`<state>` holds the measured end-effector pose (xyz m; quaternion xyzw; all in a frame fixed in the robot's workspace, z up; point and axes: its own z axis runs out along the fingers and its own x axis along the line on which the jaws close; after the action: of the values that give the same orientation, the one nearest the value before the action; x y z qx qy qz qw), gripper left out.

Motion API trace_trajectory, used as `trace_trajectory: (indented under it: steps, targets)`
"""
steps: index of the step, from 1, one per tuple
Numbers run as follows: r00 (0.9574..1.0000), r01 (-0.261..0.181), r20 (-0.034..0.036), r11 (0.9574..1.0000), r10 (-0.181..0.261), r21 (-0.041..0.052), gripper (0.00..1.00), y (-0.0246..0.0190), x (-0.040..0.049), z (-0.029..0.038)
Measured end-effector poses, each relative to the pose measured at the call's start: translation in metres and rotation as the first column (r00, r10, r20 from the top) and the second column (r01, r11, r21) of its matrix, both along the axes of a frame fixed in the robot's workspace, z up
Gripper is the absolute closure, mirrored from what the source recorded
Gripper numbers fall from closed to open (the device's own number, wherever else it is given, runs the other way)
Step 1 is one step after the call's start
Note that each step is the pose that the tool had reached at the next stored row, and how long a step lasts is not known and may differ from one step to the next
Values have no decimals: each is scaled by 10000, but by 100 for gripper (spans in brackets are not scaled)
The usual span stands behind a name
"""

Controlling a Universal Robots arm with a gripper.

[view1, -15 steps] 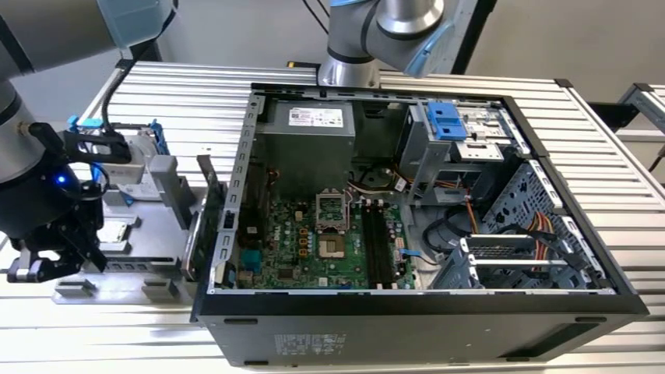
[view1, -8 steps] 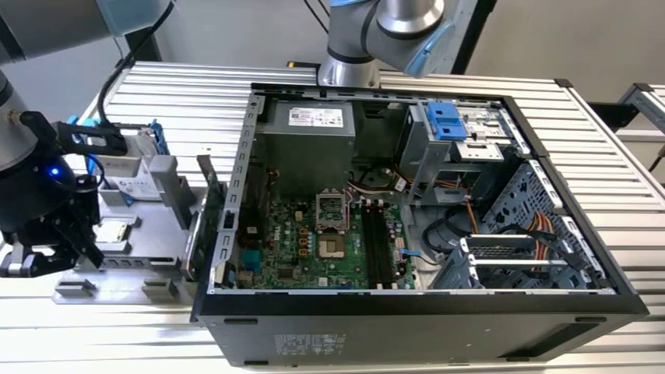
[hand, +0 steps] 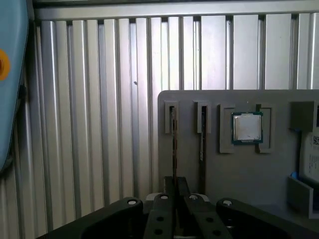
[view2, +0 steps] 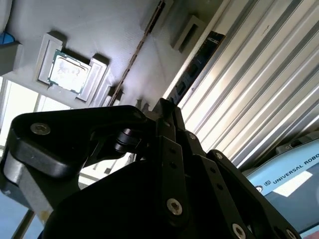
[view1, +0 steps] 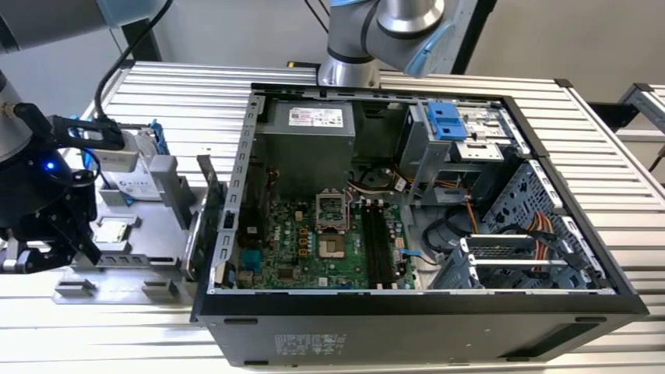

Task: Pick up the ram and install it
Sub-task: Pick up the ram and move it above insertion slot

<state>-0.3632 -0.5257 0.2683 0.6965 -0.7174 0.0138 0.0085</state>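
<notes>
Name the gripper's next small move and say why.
Probably lift the ram held in the gripper further up and away from the tray. In the first wrist view that stick is held edge-on between the gripper's fingers, out of its slot in the grey parts tray; in the exterior view the motherboard's memory slots look unfilled.

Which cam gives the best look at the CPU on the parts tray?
First wrist view: the CPU lies face-on in a recess of the grey tray, with all four edges visible. The second wrist view shows it at a slant, with glare on its lid. The exterior view shows it small and far off.
</notes>
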Motion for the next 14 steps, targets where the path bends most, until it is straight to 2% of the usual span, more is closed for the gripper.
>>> trace_trajectory:
  steps: [14]
  targets:
    - [10000,-1,0,10000,1,0,100,0,0,161]
